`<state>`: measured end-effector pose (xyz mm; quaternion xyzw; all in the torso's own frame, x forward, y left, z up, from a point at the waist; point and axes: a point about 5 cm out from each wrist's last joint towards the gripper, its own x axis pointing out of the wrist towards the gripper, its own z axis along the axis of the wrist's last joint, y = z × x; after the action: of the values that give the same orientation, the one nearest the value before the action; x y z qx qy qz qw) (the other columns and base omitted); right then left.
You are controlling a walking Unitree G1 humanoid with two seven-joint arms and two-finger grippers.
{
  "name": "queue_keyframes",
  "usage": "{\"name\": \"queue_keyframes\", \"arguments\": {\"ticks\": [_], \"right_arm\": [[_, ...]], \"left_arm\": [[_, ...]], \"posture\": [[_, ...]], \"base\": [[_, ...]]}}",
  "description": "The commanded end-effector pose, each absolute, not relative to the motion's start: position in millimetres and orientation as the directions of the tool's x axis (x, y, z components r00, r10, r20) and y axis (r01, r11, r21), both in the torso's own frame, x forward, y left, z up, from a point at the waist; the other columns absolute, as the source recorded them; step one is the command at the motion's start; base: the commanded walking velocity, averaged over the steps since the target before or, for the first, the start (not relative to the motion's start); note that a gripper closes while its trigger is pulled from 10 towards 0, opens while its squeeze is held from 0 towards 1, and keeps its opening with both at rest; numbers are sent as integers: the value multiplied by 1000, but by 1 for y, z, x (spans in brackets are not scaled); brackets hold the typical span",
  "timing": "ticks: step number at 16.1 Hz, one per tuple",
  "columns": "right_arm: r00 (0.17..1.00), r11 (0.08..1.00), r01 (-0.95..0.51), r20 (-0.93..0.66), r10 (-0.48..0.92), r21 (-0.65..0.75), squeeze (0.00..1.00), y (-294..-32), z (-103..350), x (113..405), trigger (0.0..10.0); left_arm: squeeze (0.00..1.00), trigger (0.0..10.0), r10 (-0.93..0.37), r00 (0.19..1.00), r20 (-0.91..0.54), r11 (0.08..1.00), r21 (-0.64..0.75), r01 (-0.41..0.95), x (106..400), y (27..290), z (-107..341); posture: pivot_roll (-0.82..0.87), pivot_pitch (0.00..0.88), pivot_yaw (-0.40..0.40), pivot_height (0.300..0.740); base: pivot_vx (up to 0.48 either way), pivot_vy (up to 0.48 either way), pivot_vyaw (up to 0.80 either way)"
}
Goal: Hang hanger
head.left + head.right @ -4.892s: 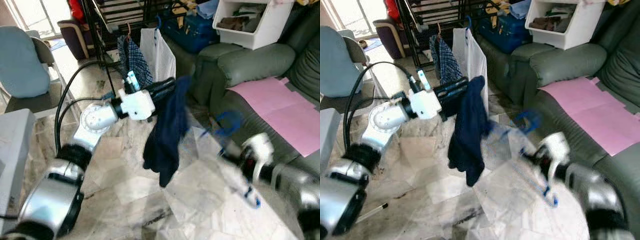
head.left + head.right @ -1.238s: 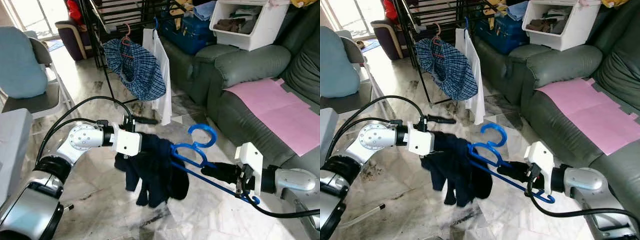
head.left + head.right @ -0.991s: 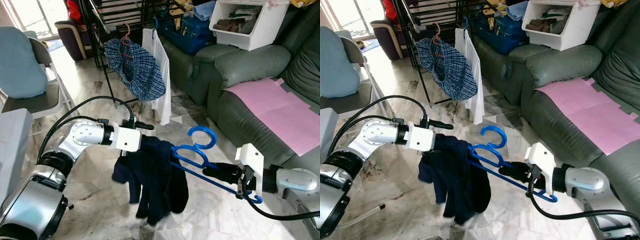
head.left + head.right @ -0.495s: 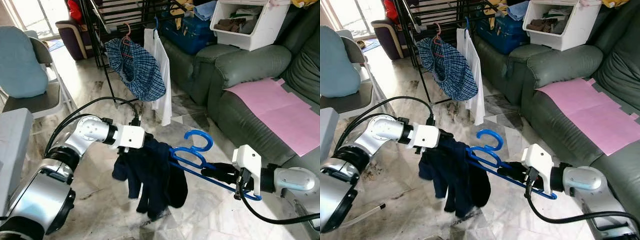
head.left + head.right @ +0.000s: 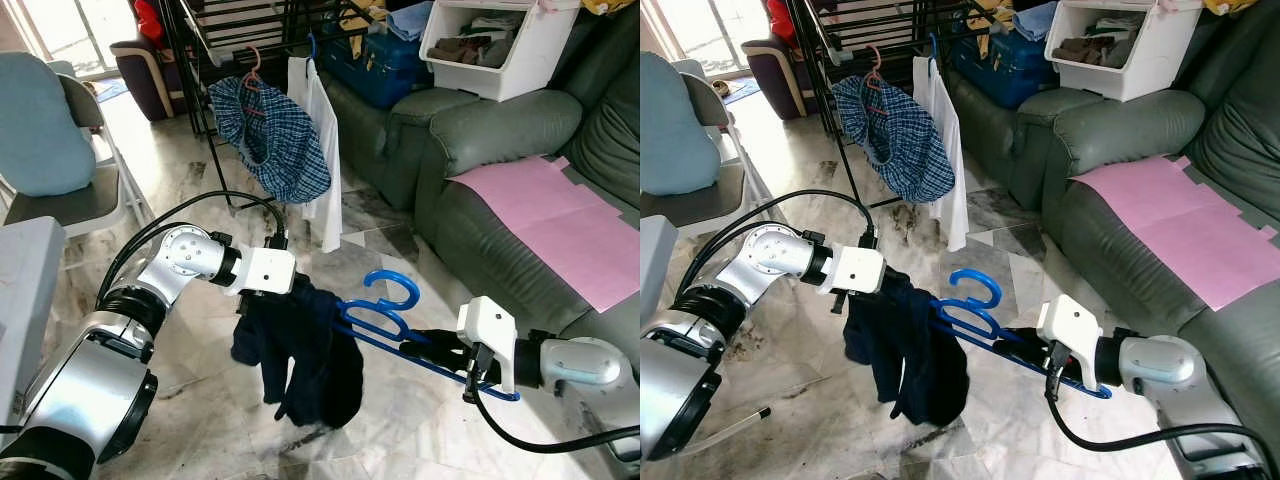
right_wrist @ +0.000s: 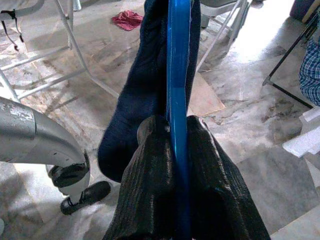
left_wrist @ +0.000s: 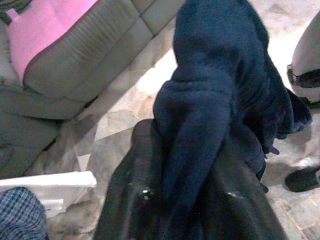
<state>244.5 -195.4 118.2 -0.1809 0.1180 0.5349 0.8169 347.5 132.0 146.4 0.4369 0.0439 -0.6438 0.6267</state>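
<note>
While no readable writing is showing anywhere, the blue plastic hanger (image 5: 400, 318) is lying nearly level above the marble floor (image 5: 400, 440), its hook curling up at about 12 o'clock. The right tool (image 6: 172, 150) is clamping both black fingers (image 6: 150, 200) shut on the hanger's upper arm. A dark navy cloth garment (image 5: 300, 350) is drooping from the hanger's far end, at 9 o'clock from the right tool. The left tool (image 7: 185, 195) is pinching that garment; its wrist view is giving the folded fabric close up. Beyond, a checked blue shirt (image 5: 270, 140) is hanging on a black drying rack (image 5: 205, 60), beside a green leather sofa (image 5: 500, 130).
</note>
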Motion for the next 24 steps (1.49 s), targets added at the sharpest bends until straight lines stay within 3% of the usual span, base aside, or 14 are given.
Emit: {"name": "queue_keyframes", "arguments": {"ticks": [1, 8, 9, 13, 18, 20, 21, 22, 24], "right_arm": [[385, 334, -922, -377, 842, -194, 0, -189, 121, 247, 10000], [433, 369, -899, -343, 834, -237, 0, -187, 123, 255, 10000], [440, 381, -896, -333, 834, -228, 1000, -188, 123, 257, 10000], [403, 331, -913, -395, 826, -239, 1000, -195, 125, 258, 10000], [386, 270, -918, -507, 771, -289, 1000, -228, 158, 270, 10000], [458, 316, -880, -460, 761, -353, 1000, -235, 180, 280, 10000], [570, 426, -801, -316, 759, -421, 1000, -237, 204, 295, 10000], [609, 487, -765, -226, 760, -422, 1000, -235, 215, 300, 10000], [613, 530, -763, -153, 775, -369, 1000, -230, 219, 299, 10000]], "left_arm": [[0, 0, -777, 171, -605, -213, 509, 834, 351, 129, 157], [0, 0, -725, 91, -683, -256, 390, 884, 343, 136, 137], [0, 0, -737, 92, -670, -241, 387, 890, 343, 136, 136], [0, 0, -745, 114, -657, -196, 380, 904, 343, 142, 135], [0, 0, -732, 179, -657, -117, 380, 917, 342, 157, 128], [0, 0, -731, 246, -637, -40, 400, 916, 347, 159, 129], [0, 0, -759, 308, -574, 87, 379, 921, 352, 159, 132], [0, 0, -776, 328, -539, 152, 346, 926, 354, 159, 132], [0, 0, -760, 366, -537, 213, 326, 921, 356, 162, 130]], "posture": [[-149, 0, 35, 740], [-151, 0, 36, 740], [-151, 0, 36, 740], [-150, 0, 35, 740], [-151, 0, 30, 740], [-155, 0, 29, 740], [-165, 0, 34, 740], [-167, 0, 36, 740], [-167, 0, 36, 740]], "base": [[0, 0, 0], [0, 0, 0], [0, 0, 0], [0, 0, 0], [0, 0, 0], [0, 0, 0], [0, 0, 0], [0, 0, 0], [0, 0, 0]]}}
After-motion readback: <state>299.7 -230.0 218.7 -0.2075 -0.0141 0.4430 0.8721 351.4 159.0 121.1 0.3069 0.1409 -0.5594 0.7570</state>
